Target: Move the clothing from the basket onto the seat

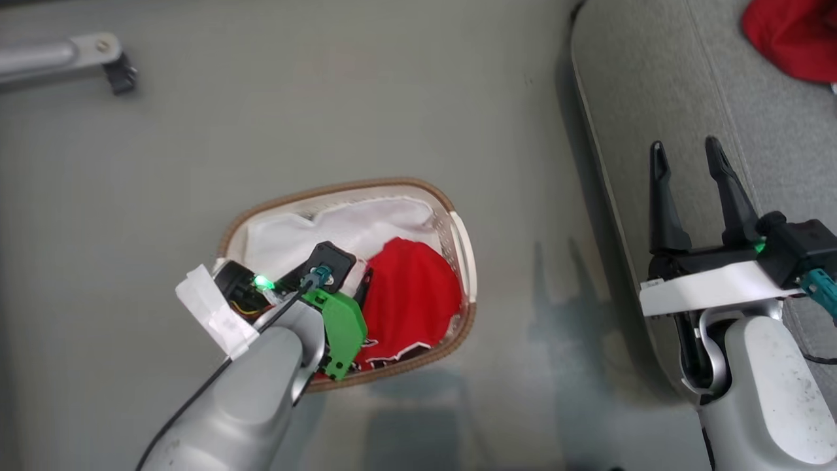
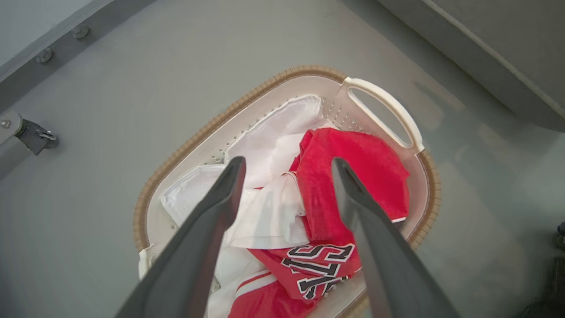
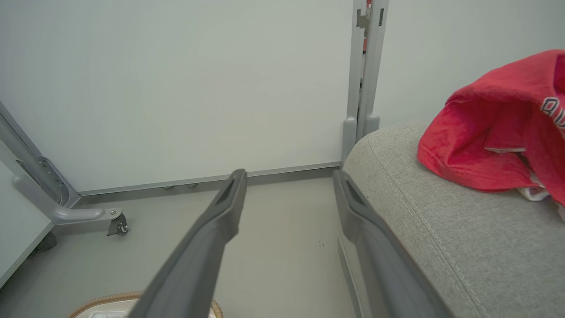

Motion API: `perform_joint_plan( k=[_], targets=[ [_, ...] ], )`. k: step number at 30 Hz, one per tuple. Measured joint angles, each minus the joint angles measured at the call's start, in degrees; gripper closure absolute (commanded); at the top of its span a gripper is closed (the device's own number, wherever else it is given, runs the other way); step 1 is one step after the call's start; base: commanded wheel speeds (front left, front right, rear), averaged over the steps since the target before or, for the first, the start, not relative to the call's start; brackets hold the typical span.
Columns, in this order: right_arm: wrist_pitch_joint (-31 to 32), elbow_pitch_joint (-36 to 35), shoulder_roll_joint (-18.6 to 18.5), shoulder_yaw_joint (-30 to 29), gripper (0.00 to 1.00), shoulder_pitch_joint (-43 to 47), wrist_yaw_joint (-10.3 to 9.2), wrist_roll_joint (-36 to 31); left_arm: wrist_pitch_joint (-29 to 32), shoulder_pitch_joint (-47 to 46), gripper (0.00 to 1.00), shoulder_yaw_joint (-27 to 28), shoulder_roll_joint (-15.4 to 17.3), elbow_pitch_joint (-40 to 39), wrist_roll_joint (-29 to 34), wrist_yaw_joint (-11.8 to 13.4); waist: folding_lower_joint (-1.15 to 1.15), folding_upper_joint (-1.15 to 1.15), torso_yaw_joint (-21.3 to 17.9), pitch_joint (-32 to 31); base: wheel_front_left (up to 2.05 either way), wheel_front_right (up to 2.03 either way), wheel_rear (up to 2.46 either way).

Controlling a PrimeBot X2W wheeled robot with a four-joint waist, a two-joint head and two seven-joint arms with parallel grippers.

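Observation:
The basket (image 1: 340, 190) stands on the grey floor, holding red and white clothing (image 2: 273, 145). In the left wrist view my left gripper (image 2: 287, 163) hangs open just above the basket (image 2: 185, 145), its fingers either side of the red clothing (image 2: 353, 176) with black-and-white lettering, gripping nothing. My right gripper (image 1: 686, 160) is open and empty over the left edge of the seat (image 1: 654, 98). Another red garment (image 1: 794, 33) lies on the seat; in the right wrist view this garment (image 3: 485, 132) rests on the seat (image 3: 441, 229) beyond my right gripper (image 3: 289, 174).
A grey metal leg with a black caster (image 1: 65, 59) sits on the floor at the far left. A white wall and a grey upright post (image 3: 364, 66) stand beyond the seat. Open floor (image 1: 523, 261) separates basket and seat.

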Motion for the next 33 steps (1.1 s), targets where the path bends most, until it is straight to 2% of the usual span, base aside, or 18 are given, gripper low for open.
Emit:
perform_joint_plan(
  k=[14, 27, 28, 29, 30, 31, 33],
  targets=[
    [0.01, -2.72, 0.0, 3.42, 0.0, -4.86, 0.0, 3.76, 1.11, -8.46, 0.0, -3.14, 0.83, 10.81, -0.25, -0.62, 0.0, 0.0, -8.23, 14.46, 0.0, 0.0, 0.0],
    [0.01, -3.68, 0.02, 4.81, 0.0, -6.62, 0.0, 4.42, -0.1, -13.5, 0.0, -2.52, 1.9, 16.57, -1.51, -0.33, 0.0, 0.0, -12.83, 21.99, 0.0, 0.0, 0.0],
    [0.01, -3.67, 0.01, 4.8, 0.0, -6.68, 0.0, 4.41, -0.2, -13.56, 0.22, -2.6, 1.79, 16.83, -1.64, -0.34, 0.0, 0.0, -12.95, 22.21, 0.0, 0.0, 0.0],
    [0.01, -3.63, 0.03, 4.78, 0.0, -6.71, 0.0, 4.39, -0.43, -13.57, 0.53, -2.69, 1.63, 17.12, -1.76, -0.34, 0.0, 0.0, -13.03, 22.38, 0.0, 0.0, 0.0],
    [0.01, -3.5, 0.04, 4.68, 0.0, -6.73, 0.0, 4.32, -0.6, -13.57, 0.71, -2.83, 1.36, 17.24, -1.91, -0.35, 0.0, 0.0, -12.98, 22.42, 0.0, 0.0, 0.0],
    [0.01, -3.33, 0.07, 4.46, 0.0, -6.76, 0.0, 4.13, -1.11, -13.57, 1.0, -2.99, 1.1, 17.24, -2.03, -0.36, 0.0, 0.0, -12.88, 22.38, 0.0, 0.0, 0.0],
    [0.01, -2.86, 0.02, 4.14, 0.0, -6.77, 0.0, 3.74, -2.22, -13.56, 1.0, -3.27, 0.66, 17.17, -2.6, -0.41, 0.0, 0.0, -12.58, 22.11, 0.0, 0.0, 0.0]
  ],
)
